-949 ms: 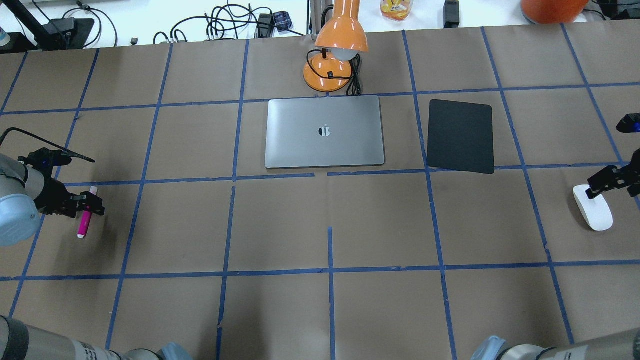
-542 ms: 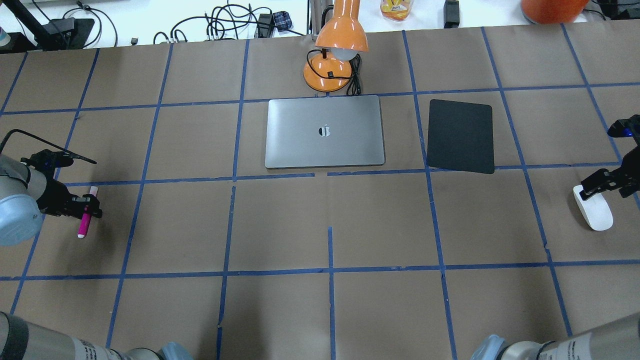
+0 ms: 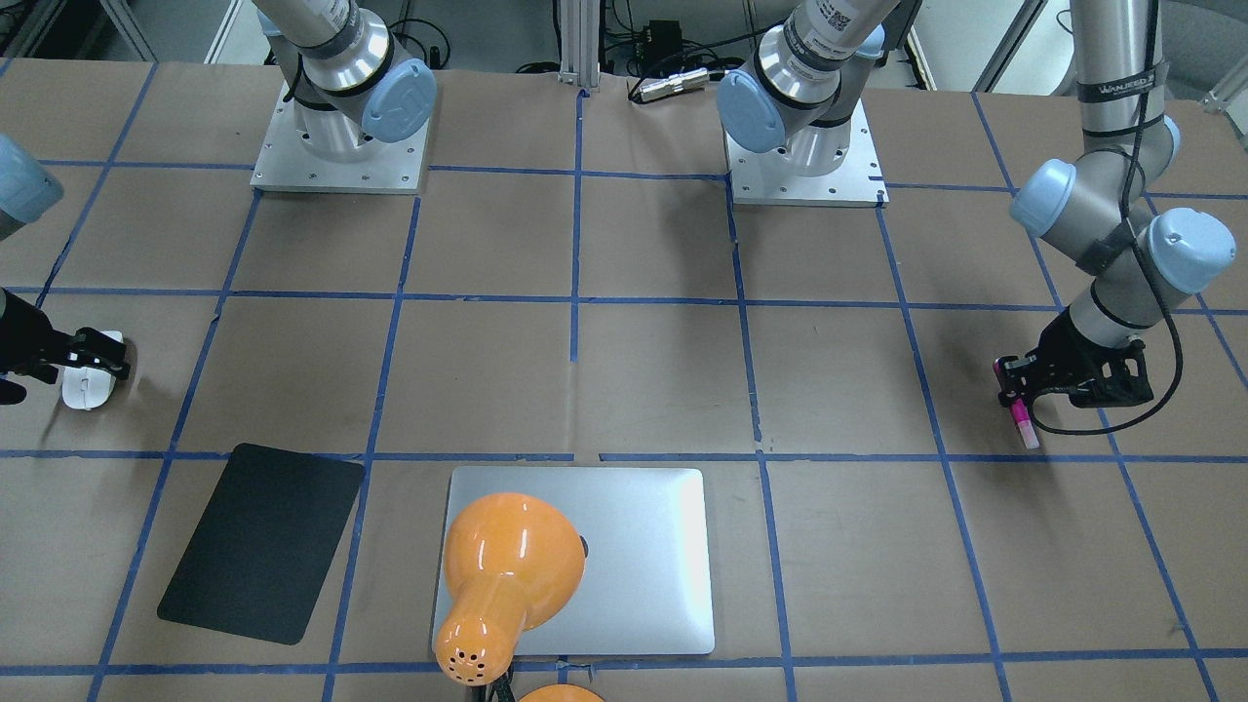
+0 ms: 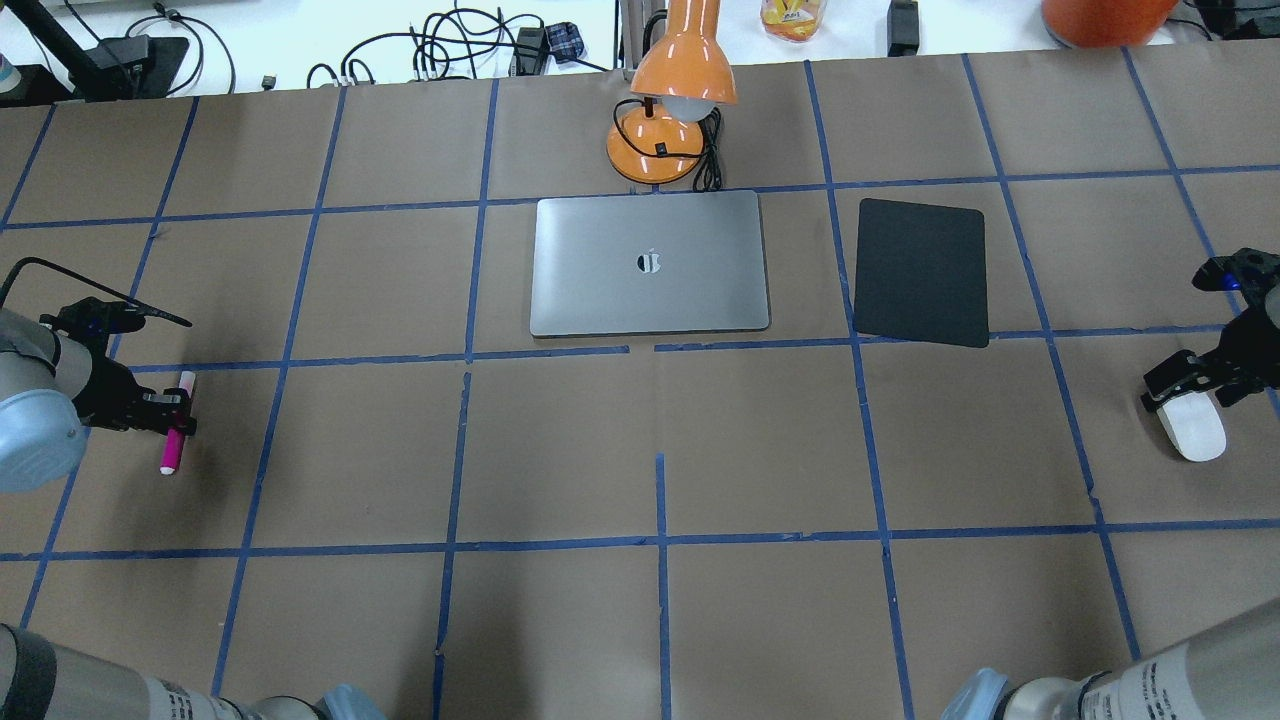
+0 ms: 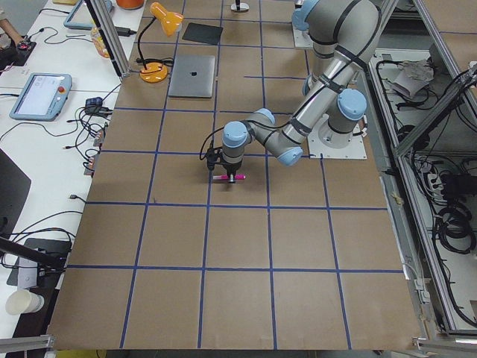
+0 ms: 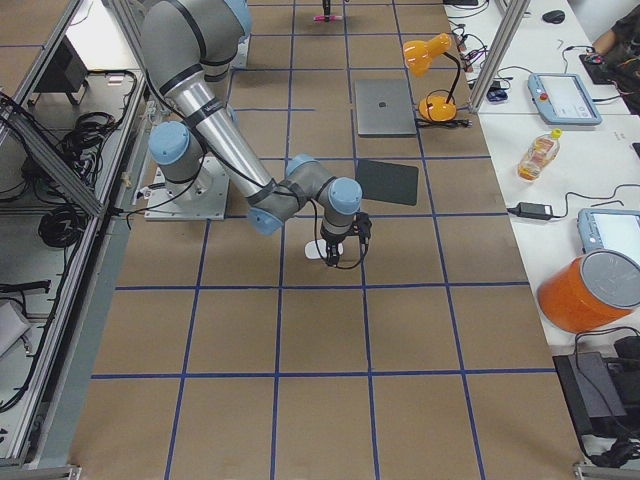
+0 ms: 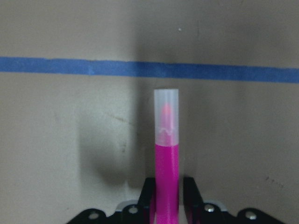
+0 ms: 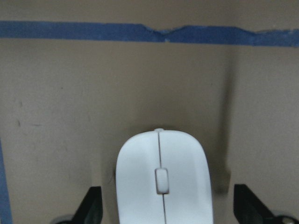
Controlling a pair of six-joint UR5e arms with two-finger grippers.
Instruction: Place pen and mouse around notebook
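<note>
Barely started: left pincer (image 4: 178,412) closing on pen (image 4: 171,450), right pincer (image 4: 1190,398) spread, mouse (image 4: 1190,432) in between; notebook (image 4: 650,265) far off both.

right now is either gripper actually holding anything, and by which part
The left gripper is still closing on the pen's magenta barrel, behind the pale cap. The right gripper is open astride the mouse, not touching it.
</note>
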